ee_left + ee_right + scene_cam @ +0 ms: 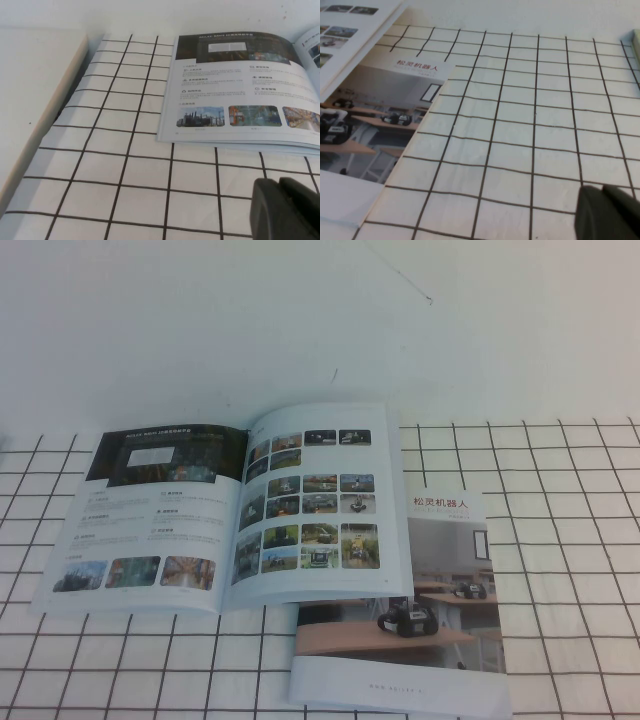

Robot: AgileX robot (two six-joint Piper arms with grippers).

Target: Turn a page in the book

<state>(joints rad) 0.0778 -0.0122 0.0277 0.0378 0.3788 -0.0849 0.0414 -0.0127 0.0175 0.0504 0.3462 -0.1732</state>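
The book (240, 515) lies open on the checked cloth in the high view. Its left leaf (150, 525) has a dark banner and text. The page (315, 502), with rows of small colour photos, is the right leaf and lies flat. Neither gripper shows in the high view. My left gripper (279, 181) is shut and empty, over the cloth a little in front of the book's left leaf (240, 90). My right gripper (602, 189) is shut and empty, over bare cloth well to the right of the page's corner (345, 25).
A second brochure (440, 620) with a robot-on-table cover and Chinese title lies partly under the book's right side, also in the right wrist view (375, 125). A white slab (35, 100) borders the cloth's left edge. A pale object (636, 50) sits at the far right.
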